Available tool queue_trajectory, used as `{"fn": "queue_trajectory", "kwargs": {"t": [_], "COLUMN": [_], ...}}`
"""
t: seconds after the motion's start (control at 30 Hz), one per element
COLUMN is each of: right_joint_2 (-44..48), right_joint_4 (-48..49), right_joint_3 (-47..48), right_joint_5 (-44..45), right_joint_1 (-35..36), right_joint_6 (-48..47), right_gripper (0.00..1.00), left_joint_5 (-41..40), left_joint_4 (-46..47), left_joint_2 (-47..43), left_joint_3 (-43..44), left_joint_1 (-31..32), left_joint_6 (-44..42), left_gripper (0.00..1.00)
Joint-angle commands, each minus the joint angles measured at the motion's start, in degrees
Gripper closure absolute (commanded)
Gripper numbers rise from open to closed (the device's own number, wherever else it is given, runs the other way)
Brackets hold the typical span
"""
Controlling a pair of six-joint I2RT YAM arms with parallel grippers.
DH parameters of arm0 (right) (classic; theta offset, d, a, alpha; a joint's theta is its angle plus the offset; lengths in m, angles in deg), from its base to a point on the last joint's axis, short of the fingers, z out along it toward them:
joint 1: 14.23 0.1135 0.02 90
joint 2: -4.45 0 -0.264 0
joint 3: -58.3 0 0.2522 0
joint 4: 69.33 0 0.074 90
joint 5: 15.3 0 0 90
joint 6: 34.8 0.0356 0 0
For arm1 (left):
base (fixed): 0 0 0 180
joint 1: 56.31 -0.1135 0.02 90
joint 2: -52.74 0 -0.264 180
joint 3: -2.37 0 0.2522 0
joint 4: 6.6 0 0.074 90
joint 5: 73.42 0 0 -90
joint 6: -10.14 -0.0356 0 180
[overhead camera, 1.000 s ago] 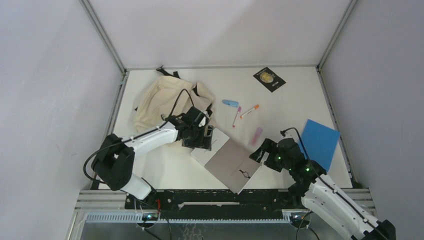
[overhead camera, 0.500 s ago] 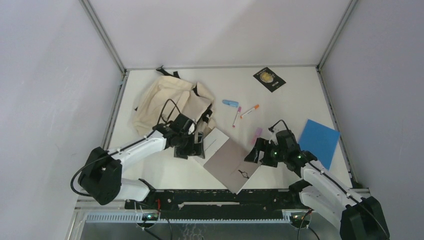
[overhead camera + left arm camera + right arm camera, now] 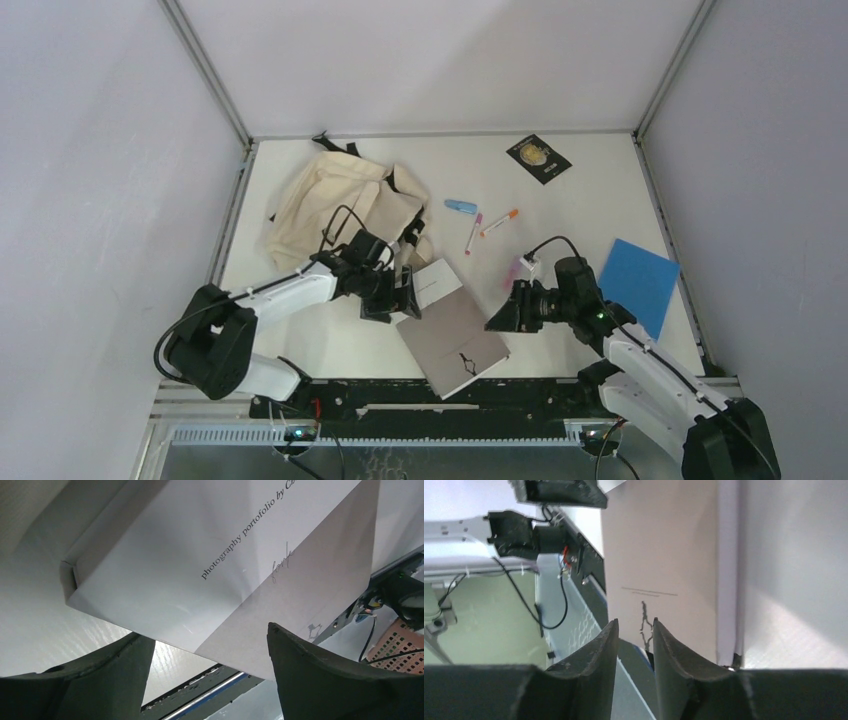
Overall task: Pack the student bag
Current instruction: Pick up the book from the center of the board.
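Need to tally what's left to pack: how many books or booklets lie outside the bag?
3: white and taupe portfolio by the bag; blue notebook at right; black booklet at the back. More may hide inside the bag.

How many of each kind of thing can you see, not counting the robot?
Student bag: 1
Books: 1
Black booklet: 1
Blue folder: 1
Pens or markers: 3
Small blue item: 1
Total: 8
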Motion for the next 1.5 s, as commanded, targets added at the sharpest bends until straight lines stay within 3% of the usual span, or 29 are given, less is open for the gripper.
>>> {"fn": "queue_trajectory", "kwargs": {"t": [0.0,0.07,0.1,0.2,0.23,0.3,0.5,0.57,0.87,0.9,0.97,1.03,1.23,1.33,1.47], "right_joint_2": [-0.13,-1.47,-2.03,-3.11,-3.78,-7.12,-18.64,-21.26,-26.64,-26.47,-26.18,-25.76,-23.73,-23.02,-24.33], "right_joint_4": [5.22,4.82,3.81,2.70,3.04,3.08,6.39,8.28,19.94,20.36,21.13,21.85,23.92,24.60,28.07], "right_joint_3": [1.17,1.74,2.22,2.92,3.24,4.41,8.40,8.42,8.42,8.43,8.42,8.42,8.42,8.42,8.42], "right_joint_5": [-7.35,-5.63,-3.06,6.49,9.07,12.05,10.04,9.18,1.12,0.36,-1.53,-3.39,-7.16,-7.54,-10.44], "right_joint_1": [2.29,4.10,4.73,4.52,4.16,2.27,2.18,3.13,4.76,5.08,5.37,5.37,6.19,7.26,8.93], "right_joint_6": [0.40,0.12,0.09,1.39,1.92,2.37,1.66,1.97,6.49,6.82,7.61,8.45,10.53,10.93,12.55], "right_gripper": [0.64,0.67,0.63,0.39,0.23,0.14,0.12,0.14,0.46,0.52,0.74,0.85,0.94,0.88,0.87], "left_joint_5": [1.93,1.05,-0.19,-4.57,-6.21,-7.26,-7.08,-7.28,-1.30,-1.03,-0.60,0.53,2.17,3.29,5.00], "left_joint_4": [2.99,2.92,2.52,0.06,-0.43,0.20,0.49,2.05,14.73,15.26,15.60,16.00,16.39,16.89,17.38], "left_joint_2": [-0.84,-1.76,-2.37,-5.37,-6.68,-9.90,-14.78,-15.34,-9.15,-8.88,-8.23,-7.18,-5.61,-6.08,-6.91], "left_joint_3": [2.05,2.17,2.33,2.90,2.77,1.46,-4.06,-6.06,-10.58,-10.59,-10.08,-9.28,-7.27,-6.86,-6.45], "left_joint_1": [-0.46,-0.64,-0.68,-0.69,-0.69,-0.75,-0.25,-0.29,-0.33,-0.34,-0.36,-0.34,-0.34,-0.34,-0.34], "left_joint_6": [1.33,1.46,1.41,0.71,1.05,2.10,5.92,7.07,11.78,11.63,10.83,9.71,8.24,7.78,6.31], "left_gripper": [0.14,0.14,0.14,0.14,0.14,0.14,0.08,0.08,0.09,0.10,0.11,0.12,0.12,0.13,0.15]}}
